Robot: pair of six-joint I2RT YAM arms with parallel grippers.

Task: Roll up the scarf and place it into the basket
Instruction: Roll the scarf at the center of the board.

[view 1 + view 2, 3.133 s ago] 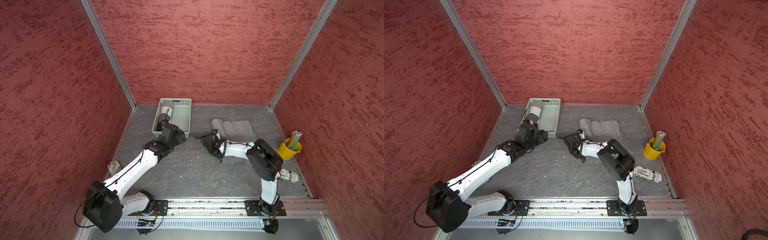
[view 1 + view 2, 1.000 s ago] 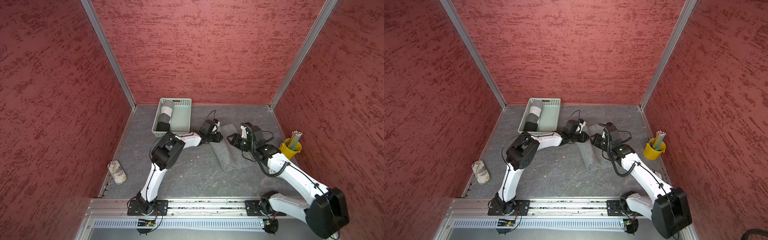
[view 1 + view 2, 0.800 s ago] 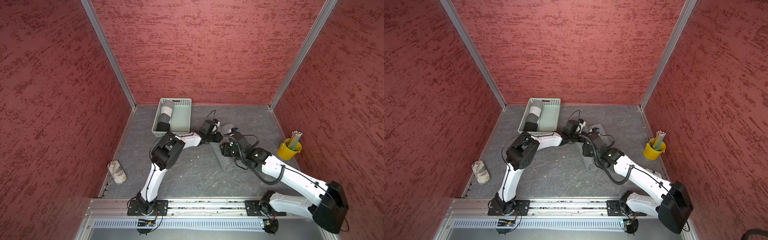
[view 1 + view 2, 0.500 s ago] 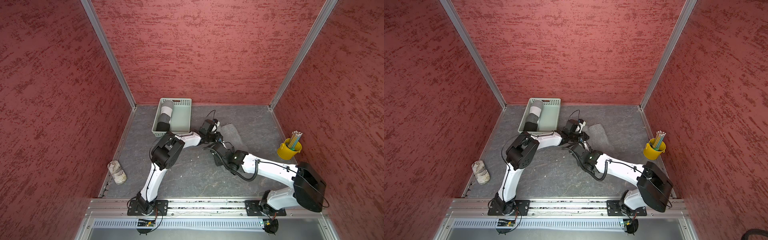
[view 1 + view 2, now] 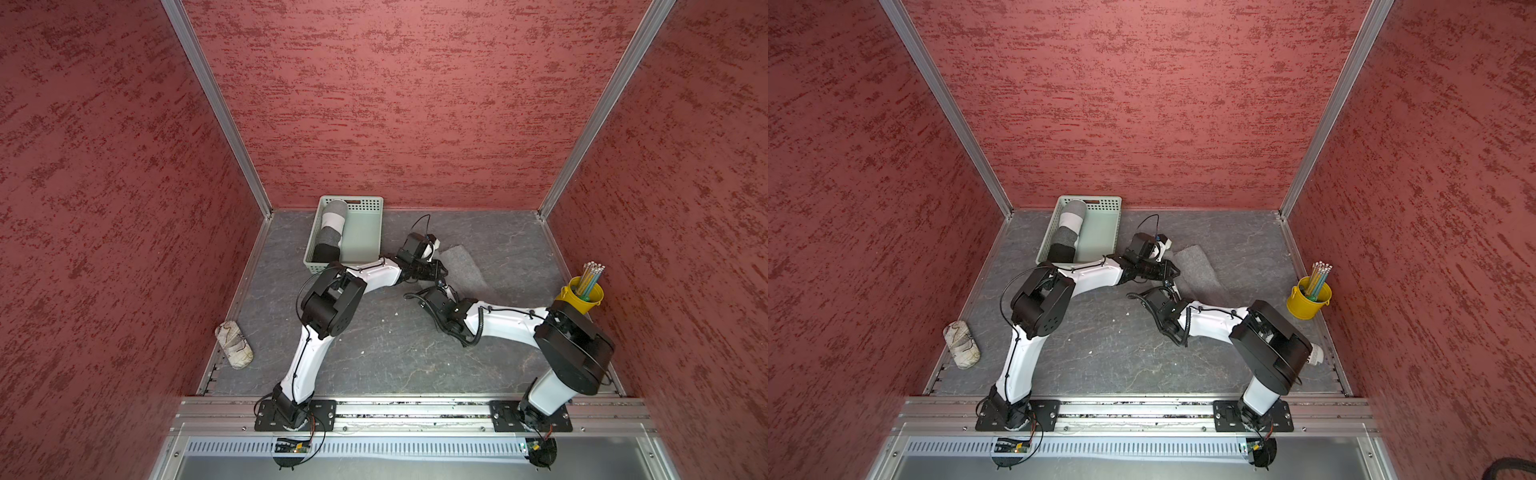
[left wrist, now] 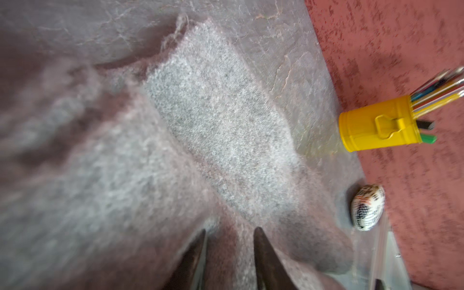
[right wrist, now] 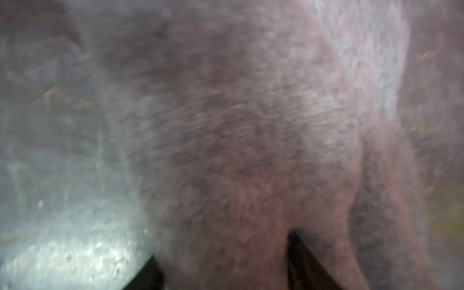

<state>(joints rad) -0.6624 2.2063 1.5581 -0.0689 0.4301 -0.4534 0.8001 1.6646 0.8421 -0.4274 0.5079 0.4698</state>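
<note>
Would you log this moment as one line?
grey felt scarf: partly folded | left gripper, right gripper: at its end, grip unclear | mint-green plastic basket: holds banded roll

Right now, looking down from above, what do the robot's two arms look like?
Both the left arm and right arm have glossy white links, bulky black joint housings and thin black cables looping outside. Each ends in dark, tapered fingers.

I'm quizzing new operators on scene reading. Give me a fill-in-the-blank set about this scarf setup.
The pencils stand in a ____ bucket.
Striped rolls lying in the basket: ____.
The partly folded grey scarf lies on the ____.
Missing: yellow; one; table.
</note>
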